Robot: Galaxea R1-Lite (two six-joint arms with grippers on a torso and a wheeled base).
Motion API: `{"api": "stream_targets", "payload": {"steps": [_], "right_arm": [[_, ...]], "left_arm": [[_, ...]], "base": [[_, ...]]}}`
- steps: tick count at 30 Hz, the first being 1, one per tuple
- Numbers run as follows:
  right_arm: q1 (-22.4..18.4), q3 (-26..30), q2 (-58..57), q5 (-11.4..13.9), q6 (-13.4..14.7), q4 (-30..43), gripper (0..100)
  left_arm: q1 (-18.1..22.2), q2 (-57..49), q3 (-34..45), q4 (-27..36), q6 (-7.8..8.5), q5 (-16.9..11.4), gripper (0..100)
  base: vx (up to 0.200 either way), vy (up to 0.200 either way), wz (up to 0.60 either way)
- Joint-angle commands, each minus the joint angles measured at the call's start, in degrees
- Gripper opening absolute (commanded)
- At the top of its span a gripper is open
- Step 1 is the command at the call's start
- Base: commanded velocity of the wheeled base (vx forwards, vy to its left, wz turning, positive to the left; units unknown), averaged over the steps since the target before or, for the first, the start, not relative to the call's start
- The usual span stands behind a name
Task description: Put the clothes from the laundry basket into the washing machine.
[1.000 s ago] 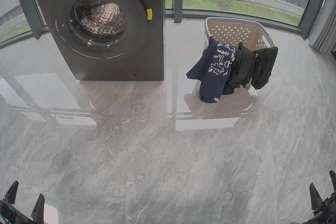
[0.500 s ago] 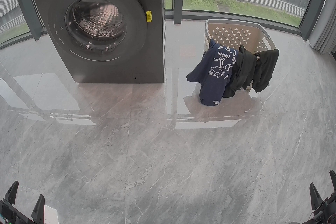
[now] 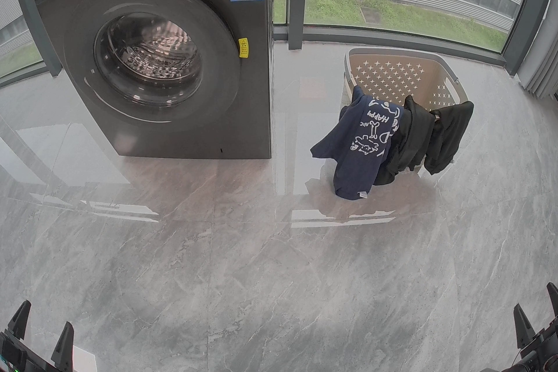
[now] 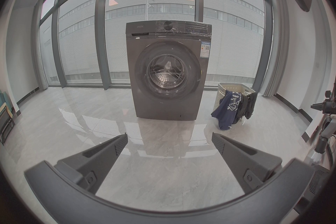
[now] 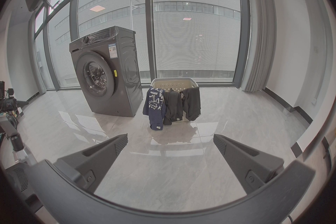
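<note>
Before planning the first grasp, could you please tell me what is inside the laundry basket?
A navy printed shirt and two black garments hang over the laundry basket's front rim. Its star-patterned back wall shows; the bottom is hidden by the clothes.

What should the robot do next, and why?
Probably roll closer to the laundry basket. Both the left pincer and right pincer are open and empty, with a wide stretch of floor between them and the clothes hanging over the basket's front rim, likely out of reach.
</note>
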Motion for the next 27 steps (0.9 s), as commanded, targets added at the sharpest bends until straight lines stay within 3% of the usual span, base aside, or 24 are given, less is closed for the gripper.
{"api": "stream_targets", "payload": {"steps": [1, 7, 25, 27], "right_arm": [[0.01, 0.92, -0.85, 0.07, -0.07, 0.02, 100], [-0.08, 0.92, -0.85, -0.02, 0.11, 0.02, 100], [0.01, 0.92, -0.85, -0.02, 0.11, 0.02, 100], [0.01, 0.92, -0.85, -0.02, 0.11, 0.02, 100]], "left_arm": [[0.02, -0.52, 0.92, 0.00, -0.01, 0.02, 100], [-0.07, -0.52, 0.92, 0.00, -0.01, 0.02, 100], [0.02, -0.52, 0.92, 0.00, -0.37, 0.02, 100], [-0.07, -0.52, 0.92, 0.00, -0.37, 0.02, 100]], "base": [[0.000, 0.000, -0.60], [0.000, 0.000, -0.40], [0.200, 0.000, 0.00], [0.000, 0.000, 0.00]]}}
